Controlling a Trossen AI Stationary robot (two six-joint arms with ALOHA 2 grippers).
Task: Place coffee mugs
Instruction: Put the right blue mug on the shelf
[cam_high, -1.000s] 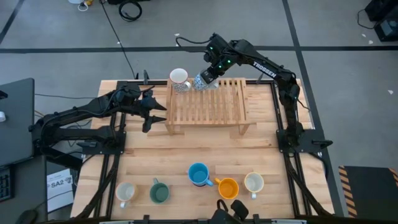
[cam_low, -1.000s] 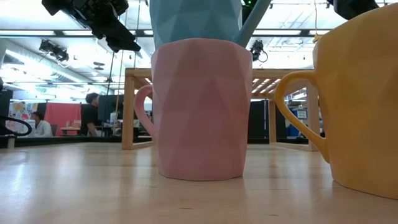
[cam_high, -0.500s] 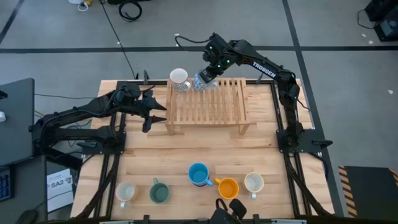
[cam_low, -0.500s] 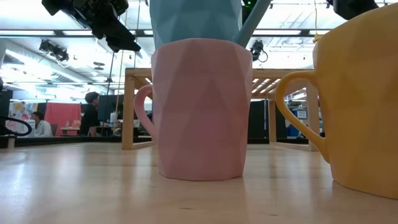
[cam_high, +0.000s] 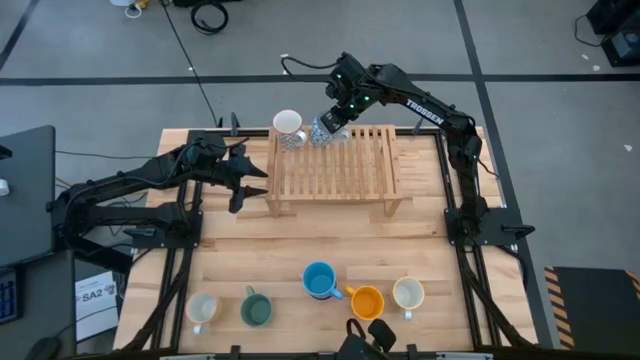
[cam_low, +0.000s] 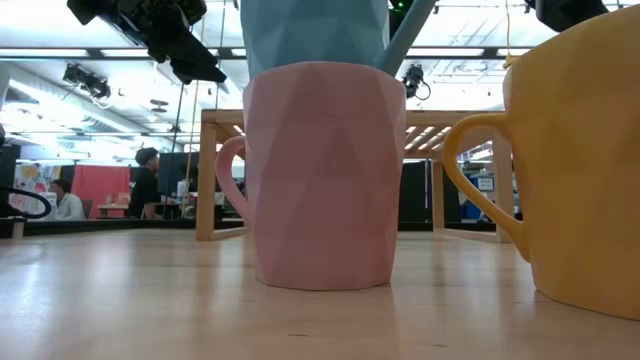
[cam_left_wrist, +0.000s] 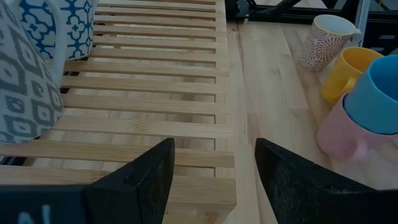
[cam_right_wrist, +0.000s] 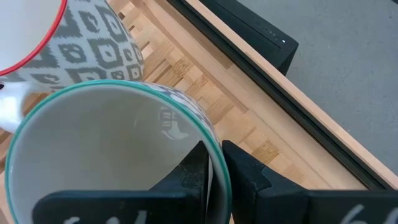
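arms: two, dark, jointed | right arm (cam_high: 430, 112): white TROSSEN lettering, green lights near wrist, black cable | left arm (cam_high: 150, 178): all black | fingers (cam_left_wrist: 134, 180): dark, matte, blocky

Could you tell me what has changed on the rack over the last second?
The right gripper carried its blue-patterned mug slightly toward the grey-patterned mug at the rack's far left corner, fingers still pinching the rim. The left gripper, open, and the front-row mugs stayed put.
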